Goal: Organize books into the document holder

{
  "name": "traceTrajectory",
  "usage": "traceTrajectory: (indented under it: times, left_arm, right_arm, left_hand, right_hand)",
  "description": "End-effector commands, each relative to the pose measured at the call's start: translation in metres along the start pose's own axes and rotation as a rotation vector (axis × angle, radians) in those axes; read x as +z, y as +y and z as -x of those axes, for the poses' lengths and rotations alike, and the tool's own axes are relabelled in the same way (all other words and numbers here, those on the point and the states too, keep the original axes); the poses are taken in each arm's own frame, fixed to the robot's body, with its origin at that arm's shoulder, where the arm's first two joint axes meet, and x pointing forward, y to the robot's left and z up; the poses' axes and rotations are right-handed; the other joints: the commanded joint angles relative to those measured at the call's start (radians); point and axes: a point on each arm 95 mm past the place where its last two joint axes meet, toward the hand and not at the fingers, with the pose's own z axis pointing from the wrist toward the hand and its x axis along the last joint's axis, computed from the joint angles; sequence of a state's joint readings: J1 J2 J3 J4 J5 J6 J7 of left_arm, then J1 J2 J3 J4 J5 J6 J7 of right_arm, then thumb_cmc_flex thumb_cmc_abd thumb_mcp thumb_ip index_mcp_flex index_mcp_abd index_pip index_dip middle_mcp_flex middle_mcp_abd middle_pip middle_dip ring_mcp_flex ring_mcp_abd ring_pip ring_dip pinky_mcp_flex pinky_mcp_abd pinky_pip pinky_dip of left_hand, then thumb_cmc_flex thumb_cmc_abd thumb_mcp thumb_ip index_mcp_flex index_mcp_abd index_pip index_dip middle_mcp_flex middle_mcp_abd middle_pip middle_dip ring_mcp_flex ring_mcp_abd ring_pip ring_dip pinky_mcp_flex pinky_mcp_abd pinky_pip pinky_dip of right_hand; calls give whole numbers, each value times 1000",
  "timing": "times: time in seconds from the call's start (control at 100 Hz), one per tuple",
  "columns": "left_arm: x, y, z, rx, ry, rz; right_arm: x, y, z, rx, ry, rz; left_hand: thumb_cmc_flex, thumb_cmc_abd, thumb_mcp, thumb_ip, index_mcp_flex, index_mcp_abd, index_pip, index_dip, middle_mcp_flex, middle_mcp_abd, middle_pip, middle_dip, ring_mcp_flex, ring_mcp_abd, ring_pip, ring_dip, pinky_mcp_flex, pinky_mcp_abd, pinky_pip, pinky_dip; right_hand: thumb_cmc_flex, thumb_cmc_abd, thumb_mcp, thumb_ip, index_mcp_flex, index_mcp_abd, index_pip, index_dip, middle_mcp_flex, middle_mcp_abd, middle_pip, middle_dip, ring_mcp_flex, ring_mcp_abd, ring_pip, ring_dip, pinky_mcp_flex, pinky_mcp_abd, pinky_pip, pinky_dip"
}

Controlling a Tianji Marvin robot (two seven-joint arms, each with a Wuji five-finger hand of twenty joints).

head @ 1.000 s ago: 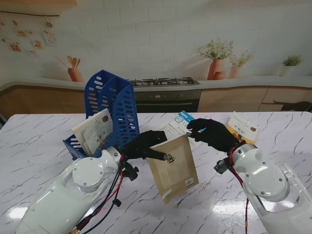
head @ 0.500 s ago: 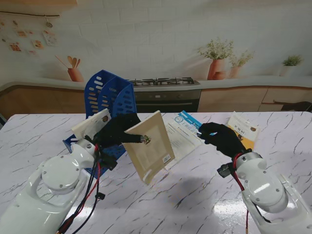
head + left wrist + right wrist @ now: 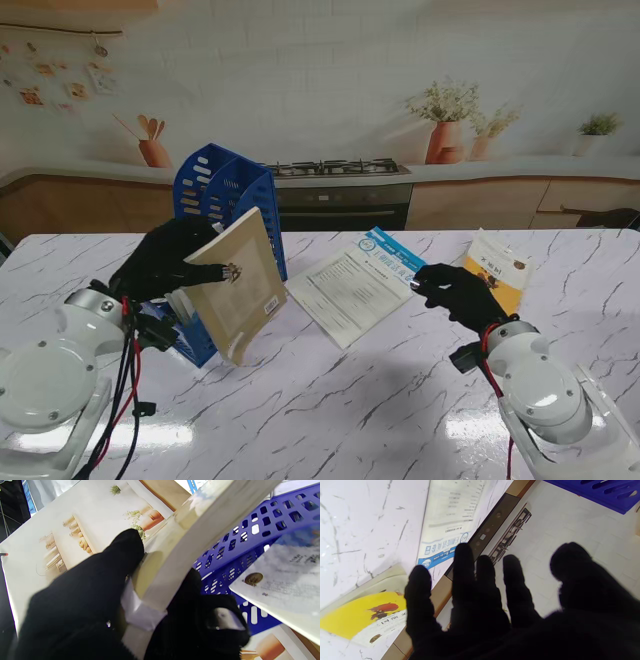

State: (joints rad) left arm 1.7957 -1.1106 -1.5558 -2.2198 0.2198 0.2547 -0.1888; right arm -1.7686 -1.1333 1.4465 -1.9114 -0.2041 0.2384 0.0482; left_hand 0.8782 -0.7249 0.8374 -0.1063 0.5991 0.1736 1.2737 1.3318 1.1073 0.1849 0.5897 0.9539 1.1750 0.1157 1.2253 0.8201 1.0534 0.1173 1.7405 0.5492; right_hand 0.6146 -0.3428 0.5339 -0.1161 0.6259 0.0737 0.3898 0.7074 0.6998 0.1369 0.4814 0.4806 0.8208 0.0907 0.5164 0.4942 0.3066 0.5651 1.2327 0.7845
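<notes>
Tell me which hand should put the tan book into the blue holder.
Left. The left hand already grips the tan book right beside the blue holder. The right hand is open and empty, far off near the booklet.

The right hand (image 3: pixel 510 610) is seen in a black glove, its fingers (image 3: pixel 462 565) spread apart with nothing held between them. On the white marbled counter (image 3: pixel 365 530) a white booklet with a blue band (image 3: pixel 450 517) lies flat near the far edge. A yellow-covered book (image 3: pixel 357 617) lies beside it. A blue perforated holder (image 3: pixel 600 492) is partly seen.
</notes>
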Motion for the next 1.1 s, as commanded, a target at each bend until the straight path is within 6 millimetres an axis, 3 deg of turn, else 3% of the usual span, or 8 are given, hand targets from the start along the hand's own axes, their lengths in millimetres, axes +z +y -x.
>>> traceTrajectory:
  times: [0.0,0.28,0.56,1.09]
  left_arm:
    - [-7,-6,-7,25,18,-7]
    - [-23,-27,-2,109,-60,-94]
    - [-26,-52,5,164,-145,-166]
    - [15,-87,18,192,-199,-186]
  right_arm:
    - [-4,-8,-4,19,18,-13]
    - [-6,-14,-11,23,52,-18]
    - [-6,-16,-10,26,47,-24]
    - [-3,-17,-7,21,25,-34]
  left_hand:
    - [177,118,241,96,45,-115,54,-1,24,-136,5,-11,94,-105,21,-17,30,-183,175,-9]
    - [179,122,234,98,42,-117,53,-1,21,-138,2,-11,94,-104,17,-14,30,-184,175,-10]
    - [179,123,230,100,41,-122,51,-1,21,-139,-1,-8,93,-102,15,-11,30,-183,174,-10]
    - [177,122,221,96,39,-134,51,-1,20,-147,-9,-5,93,-101,15,-5,29,-182,172,-11]
  right_hand:
    - [-37,-10,6,29,29,-37,11,22,11,-21,20,17,0,-5,-8,6,-9,-89,-10,-15]
    - [-32,-5,-7,29,26,-34,10,24,6,-21,25,22,-4,-4,-5,5,-13,-92,-14,-20]
    - [-29,-7,-14,31,28,-33,10,25,9,-18,24,24,-1,0,-5,4,-17,-86,-18,-23]
    - [-38,-9,-2,30,35,-39,13,29,17,-21,25,32,7,-2,-2,6,-13,-87,-15,-22]
